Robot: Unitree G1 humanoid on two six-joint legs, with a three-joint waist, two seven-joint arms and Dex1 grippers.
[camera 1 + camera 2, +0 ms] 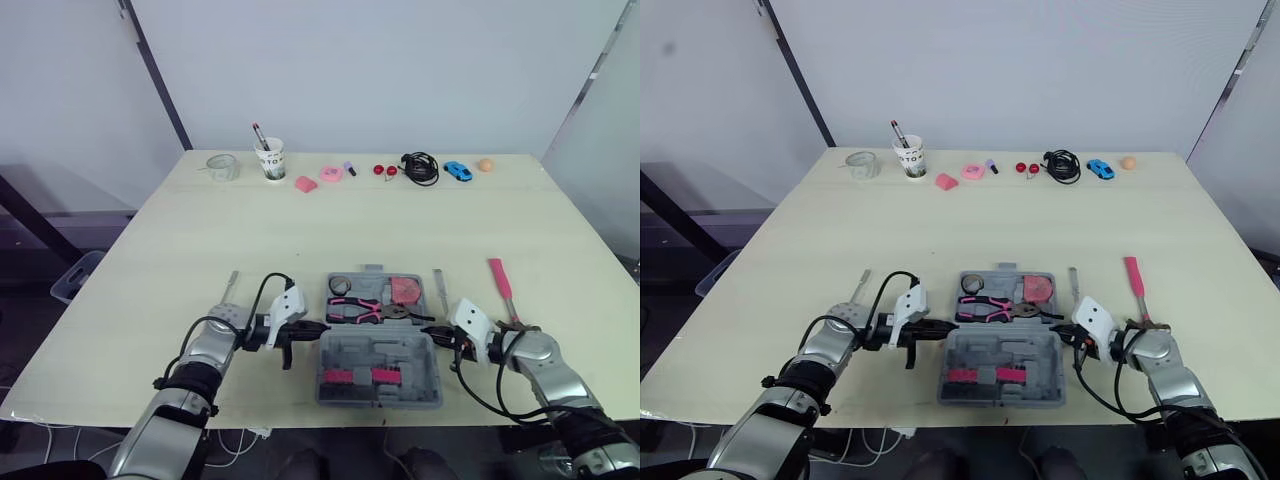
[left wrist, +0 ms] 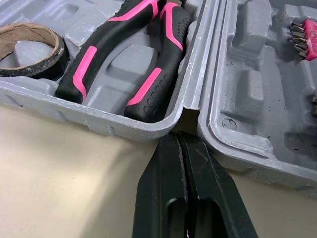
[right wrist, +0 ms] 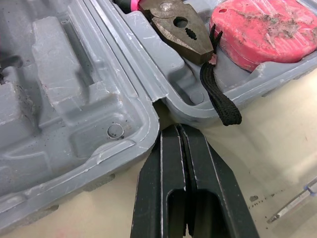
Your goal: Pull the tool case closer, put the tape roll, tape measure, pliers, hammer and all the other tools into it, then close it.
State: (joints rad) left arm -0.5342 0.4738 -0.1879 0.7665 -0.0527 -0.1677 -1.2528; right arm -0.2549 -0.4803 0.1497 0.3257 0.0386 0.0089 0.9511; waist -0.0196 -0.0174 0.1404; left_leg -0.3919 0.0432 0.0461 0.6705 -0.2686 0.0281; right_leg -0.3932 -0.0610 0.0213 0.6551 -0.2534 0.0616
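Note:
The grey tool case (image 1: 380, 403) lies open at the table's front centre. Its far half holds a tape roll (image 1: 340, 286), pink-and-black pliers (image 1: 365, 312) and a pink tape measure (image 1: 405, 291). The near half carries pink bit holders (image 1: 355, 377). My left gripper (image 1: 318, 329) is shut, its tips at the hinge notch on the case's left side (image 2: 179, 136). My right gripper (image 1: 437, 335) is shut too, tips at the right hinge notch (image 3: 177, 130). A pink-handled tool (image 1: 500, 280) and a slim metal tool (image 1: 438, 290) lie right of the case. Another metal tool (image 1: 231, 285) lies to its left.
Along the table's far edge stand a glass jar (image 1: 222, 167), a paper cup with a pen (image 1: 270, 158), pink bits (image 1: 306, 183), a black cable coil (image 1: 420, 167), a blue toy car (image 1: 457, 170) and an orange ball (image 1: 485, 165). The table's front edge runs just below the case.

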